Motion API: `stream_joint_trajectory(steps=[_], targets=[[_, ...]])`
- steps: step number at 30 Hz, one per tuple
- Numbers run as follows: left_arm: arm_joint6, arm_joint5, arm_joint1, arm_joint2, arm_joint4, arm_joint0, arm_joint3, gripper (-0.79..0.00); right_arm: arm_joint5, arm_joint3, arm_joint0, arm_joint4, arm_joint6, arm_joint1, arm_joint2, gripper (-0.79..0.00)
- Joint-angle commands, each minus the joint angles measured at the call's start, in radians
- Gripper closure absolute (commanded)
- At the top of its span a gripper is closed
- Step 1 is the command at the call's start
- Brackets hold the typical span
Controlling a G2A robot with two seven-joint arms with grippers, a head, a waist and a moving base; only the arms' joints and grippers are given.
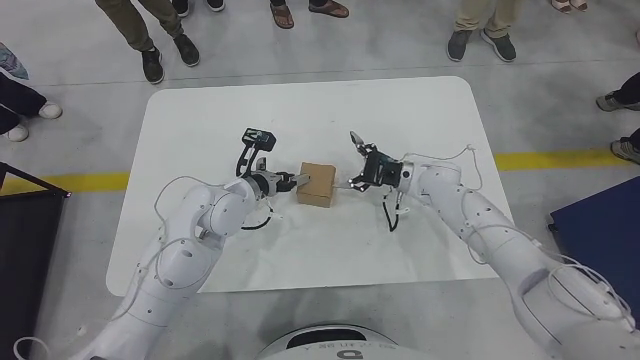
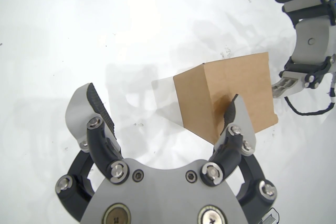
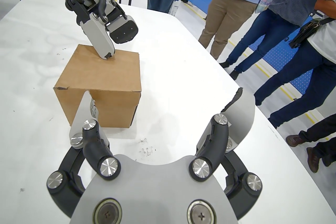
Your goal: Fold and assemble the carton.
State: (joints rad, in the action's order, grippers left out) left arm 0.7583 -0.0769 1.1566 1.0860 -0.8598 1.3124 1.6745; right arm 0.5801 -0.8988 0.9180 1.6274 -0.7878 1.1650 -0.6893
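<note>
**Both grippers at a closed carton, one from each side**

Right gripper [image 3: 162, 92] first, since it sits closest in its own wrist view: its jaws are spread wide and hold nothing. One finger [image 3: 84, 107] points at the carton's side wall that faces that arm. The other finger hangs in the air over bare bench, well clear of the cardboard.

Opposite it, the left gripper [image 2: 163, 90] has its jaws just as wide, and they grasp nothing either. One fingertip [image 3: 107, 55] comes down on the top of the carton, right at the edge on the left arm's side. Its partner, with the dark pad, hangs over bare bench beside the carton and does not touch it. From the left wrist view the first finger sits against the cardboard close to one of its corner edges.

Between the two stands the carton [image 1: 317, 182], a plain brown cardboard cube. It stands square on its base about the middle of the white bench [image 1: 200, 140], well away from every edge and rounded corner. Its top lies flat and shut and the walls stand straight. A small notch shows along the top front edge on the right arm's side. A few dark scuff marks dot the bench close to it.
</note>
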Motion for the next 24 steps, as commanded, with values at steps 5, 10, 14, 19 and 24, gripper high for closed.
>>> stream_joint_trajectory(steps=[5,10,14,19,24], targets=[[0.000,0.000,0.000,0.000,0.000,0.000,0.000,-0.785,-0.008,0.026,-0.014,-0.006,-0.006,0.015,0.009,-0.785],[0.000,0.000,0.000,0.000,0.000,0.000,0.000,-0.785,-0.019,0.033,-0.016,0.002,-0.016,0.016,0.002,-0.785],[0.000,0.000,0.000,0.000,0.000,0.000,0.000,-0.785,-0.003,0.048,-0.016,0.001,0.006,0.028,0.019,-0.785],[0.000,0.000,0.000,0.000,0.000,0.000,0.000,-0.785,-0.022,0.067,-0.030,0.003,-0.021,0.028,0.002,-0.785],[-0.059,0.004,-0.001,0.048,0.086,0.022,0.018,-0.785,-0.058,0.043,-0.013,0.024,-0.060,-0.002,-0.054,-0.785]])
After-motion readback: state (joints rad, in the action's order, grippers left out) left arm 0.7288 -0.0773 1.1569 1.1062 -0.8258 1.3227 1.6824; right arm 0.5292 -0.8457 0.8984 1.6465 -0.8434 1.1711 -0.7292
